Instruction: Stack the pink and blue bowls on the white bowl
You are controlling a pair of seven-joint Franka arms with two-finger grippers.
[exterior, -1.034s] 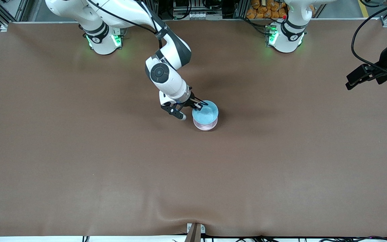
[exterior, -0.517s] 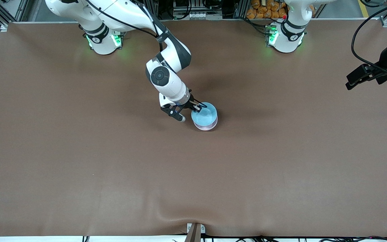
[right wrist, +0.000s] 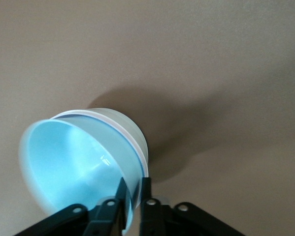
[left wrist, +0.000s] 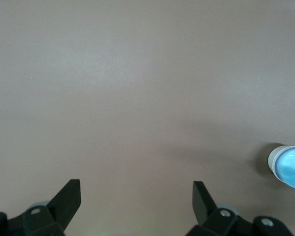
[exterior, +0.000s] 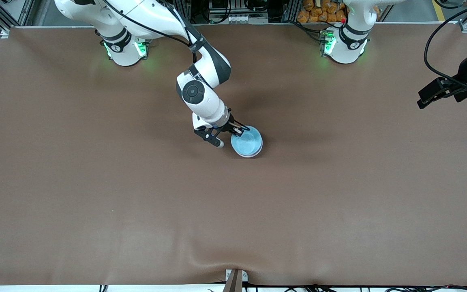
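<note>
Brown counter (exterior: 95, 194) lay bare around me as my right gripper (right wrist: 132, 196) pinched the blue bowl (exterior: 247, 142) rim, nested in the stack; I judged I should release gently, lifting straight up, while my left gripper (left wrist: 136, 196) waited spread.

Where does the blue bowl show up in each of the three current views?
Front view: blue bowl mid-table, nested on the stack, right claw at its rim.
Left wrist view: blue bowl small, at the picture's edge, far from the open left claw.
Right wrist view: blue bowl fills the foreground, rim between the claw's fingers.
Shared landmark: the brown table.
</note>
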